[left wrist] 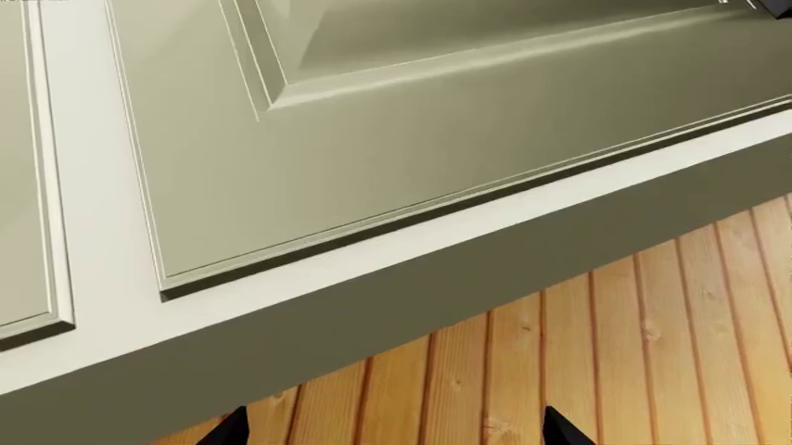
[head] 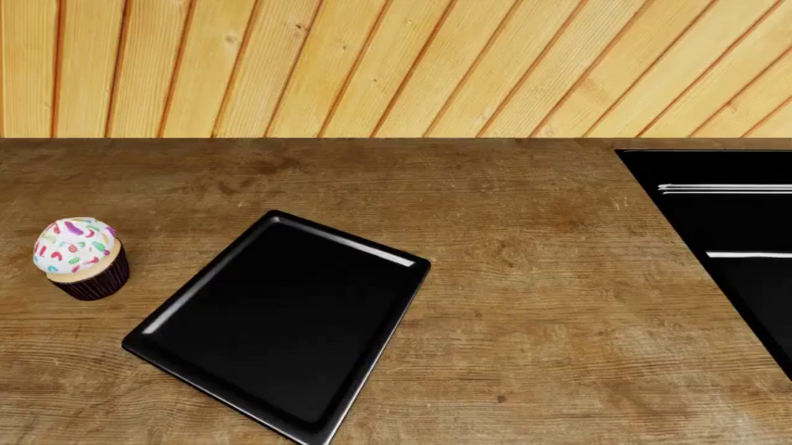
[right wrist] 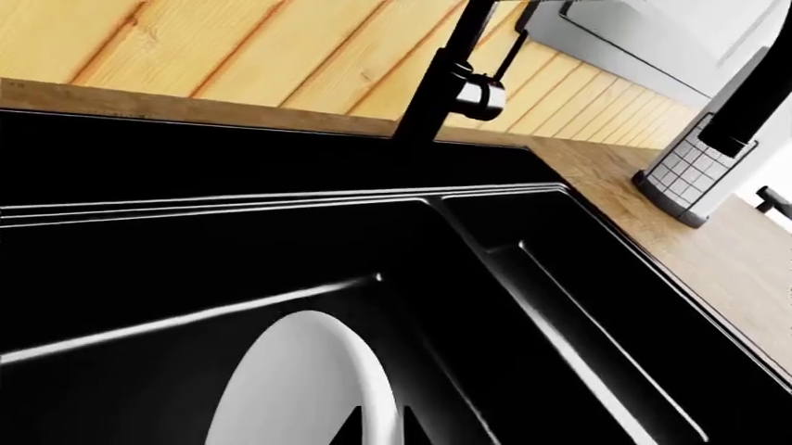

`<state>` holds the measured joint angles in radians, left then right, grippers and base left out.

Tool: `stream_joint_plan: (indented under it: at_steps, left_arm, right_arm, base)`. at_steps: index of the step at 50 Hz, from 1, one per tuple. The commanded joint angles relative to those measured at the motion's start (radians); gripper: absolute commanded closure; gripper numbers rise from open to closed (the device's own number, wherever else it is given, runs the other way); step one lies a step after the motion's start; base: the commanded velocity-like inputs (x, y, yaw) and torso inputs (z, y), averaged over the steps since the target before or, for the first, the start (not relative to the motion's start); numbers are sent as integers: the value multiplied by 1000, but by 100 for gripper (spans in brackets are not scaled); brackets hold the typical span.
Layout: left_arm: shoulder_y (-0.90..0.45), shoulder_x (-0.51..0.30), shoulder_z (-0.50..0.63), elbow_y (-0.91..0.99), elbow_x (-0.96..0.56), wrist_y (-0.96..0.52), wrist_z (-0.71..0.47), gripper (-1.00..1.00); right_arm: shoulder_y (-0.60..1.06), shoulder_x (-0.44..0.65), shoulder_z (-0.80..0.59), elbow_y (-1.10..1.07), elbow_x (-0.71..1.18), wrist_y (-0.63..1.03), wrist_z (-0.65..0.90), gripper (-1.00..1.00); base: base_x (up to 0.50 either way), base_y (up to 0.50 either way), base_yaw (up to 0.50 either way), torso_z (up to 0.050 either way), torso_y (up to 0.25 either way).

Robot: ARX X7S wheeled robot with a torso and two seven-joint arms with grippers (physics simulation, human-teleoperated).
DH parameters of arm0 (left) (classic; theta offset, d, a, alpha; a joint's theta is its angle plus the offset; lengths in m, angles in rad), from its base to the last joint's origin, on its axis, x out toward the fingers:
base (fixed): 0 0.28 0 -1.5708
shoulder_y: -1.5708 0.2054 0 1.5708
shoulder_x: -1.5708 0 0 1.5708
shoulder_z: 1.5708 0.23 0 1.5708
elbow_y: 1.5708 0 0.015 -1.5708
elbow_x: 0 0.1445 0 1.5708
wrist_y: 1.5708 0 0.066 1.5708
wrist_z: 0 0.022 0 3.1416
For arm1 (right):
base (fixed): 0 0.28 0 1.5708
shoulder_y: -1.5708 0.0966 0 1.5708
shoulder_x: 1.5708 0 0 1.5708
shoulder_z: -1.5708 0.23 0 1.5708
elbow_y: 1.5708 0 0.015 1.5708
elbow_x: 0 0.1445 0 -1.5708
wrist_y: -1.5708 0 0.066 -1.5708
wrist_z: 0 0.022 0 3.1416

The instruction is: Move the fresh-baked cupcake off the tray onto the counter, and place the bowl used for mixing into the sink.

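Bowl [right wrist: 310, 389] in the sink [right wrist: 520, 306] is cut off at frame edge; right gripper [right wrist: 371, 428] barely shows, grip unreadable. Left gripper [left wrist: 393, 428] spread wide, empty. Cupcake [head: 81, 258] sits on the counter [head: 544, 306], left of the tray [head: 282, 320].

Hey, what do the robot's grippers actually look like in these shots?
Very little shows. The left gripper appears only as two dark, pointed fingertips. The right gripper shows as a black pointed tip. No arms, cables or markings are visible, and the head view shows neither arm.

A grey-green cabinet door [left wrist: 409, 148] with a raised panel fills most of the view. Beside it runs a pale frame [left wrist: 99, 306], then plank wall [left wrist: 594, 362]. Two dark fingertips [left wrist: 559, 428] of the left gripper [left wrist: 393, 428] stand apart.
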<state>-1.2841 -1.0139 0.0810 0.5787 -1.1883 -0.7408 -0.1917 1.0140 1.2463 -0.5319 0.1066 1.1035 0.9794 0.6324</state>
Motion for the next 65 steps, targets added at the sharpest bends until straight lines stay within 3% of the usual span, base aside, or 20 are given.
stream_joint_plan:
  at_steps: [1, 10, 47, 49, 61, 62, 65]
  left_arm:
    - [-13, 5, 11, -1, 2, -7, -2, -100]
    - [-4, 6, 12, 1, 7, -3, -2, -100]
    - [34, 10, 14, -3, 35, 19, 11, -100]
    - [37, 9, 13, -4, 34, 21, 10, -100]
    - [53, 7, 7, -1, 37, 27, 7, -100]
    - [51, 6, 7, 0, 34, 25, 5, -100]
    - [48, 5, 6, 4, 28, 21, 1, -100]
  right_arm:
    - [-99, 26, 29, 29, 36, -60, 38, 100]
    - [-220, 39, 37, 28, 101, -124, 52, 100]
    - [-286, -28, 8, 65, 103, -159, -2, 100]
    - [-263, -29, -30, 60, 76, -104, -48, 100]
    - [-270, -27, -15, 51, 76, -122, -4, 100]
    - [-261, -26, -23, 47, 67, -115, -30, -100]
    - [-252, -20, -17, 38, 72, -109, -22, -100]
  base:
    - [0, 0, 0, 0, 0]
    - [0, 0, 0, 0, 0]
    - [0, 0, 0, 0, 0]
    - [0, 0, 0, 0, 0]
    - [0, 0, 0, 0, 0]
    - [0, 0, 0, 0, 0]
    - [0, 0, 0, 0, 0]
